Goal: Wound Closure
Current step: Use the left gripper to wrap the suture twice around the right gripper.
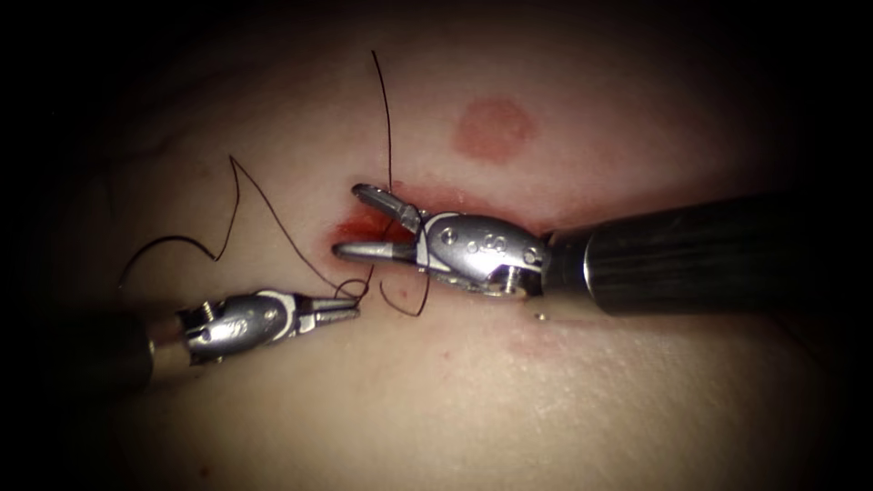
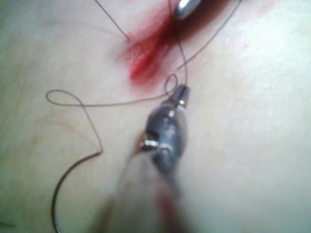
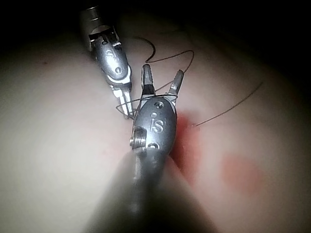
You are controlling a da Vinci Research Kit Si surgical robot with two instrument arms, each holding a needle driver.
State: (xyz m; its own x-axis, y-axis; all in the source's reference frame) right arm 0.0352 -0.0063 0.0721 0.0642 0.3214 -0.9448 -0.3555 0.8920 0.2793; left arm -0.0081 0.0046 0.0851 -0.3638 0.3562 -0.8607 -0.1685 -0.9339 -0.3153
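The tissue point(image 1: 564, 382) has a short cut point(image 1: 356, 229) wet with red fluid. My right tool point(image 1: 350, 220) reaches in from the right with its jaws open over the cut and holds nothing. The dark thread point(image 1: 388, 118) drops from above to the cut's upper edge, and another stretch of it crosses between those jaws. It also drapes around this tool point(image 3: 163, 77) at the base of the jaws. Below and left of the cut, my left tool point(image 1: 353, 311) is shut on the thread at a small loop point(image 1: 351, 290). The same tool point(image 2: 182, 91) grips beside the loop point(image 2: 170, 85). The curved needle point(image 1: 168, 242) lies free on the tissue, left of the cut.
A round reddish mark point(image 1: 493, 129) sits on the tissue above and right of the cut. A stretch of thread curls just below the right tool's jaws. More thread point(image 1: 264, 195) zigzags across the tissue from the loop to the needle.
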